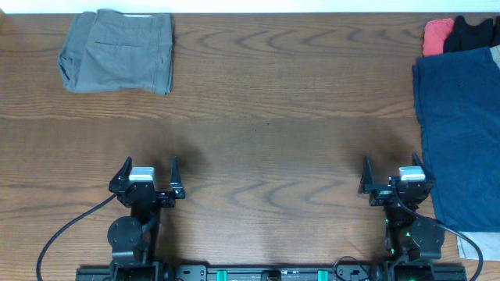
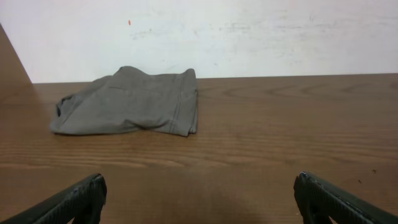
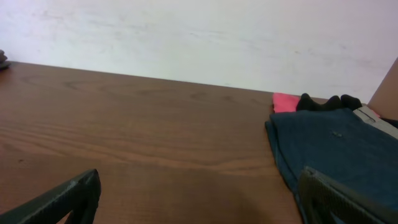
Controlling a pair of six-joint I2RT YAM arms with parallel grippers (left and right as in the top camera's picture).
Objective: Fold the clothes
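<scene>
The light grey shorts (image 1: 117, 51) lie folded into a compact rectangle at the far left of the wooden table, near the back edge. They also show in the left wrist view (image 2: 134, 101), far ahead of the fingers. My left gripper (image 1: 148, 168) is open and empty near the front edge, well away from the shorts; its fingertips (image 2: 199, 186) are spread wide. My right gripper (image 1: 393, 166) is open and empty at the front right, its fingers (image 3: 199, 186) spread over bare wood.
A pile of other clothes sits at the right edge: a dark blue garment (image 1: 461, 125), also in the right wrist view (image 3: 339, 146), with a red item (image 1: 436, 35) and a black item (image 1: 473, 33) behind it. A white wall runs behind the table.
</scene>
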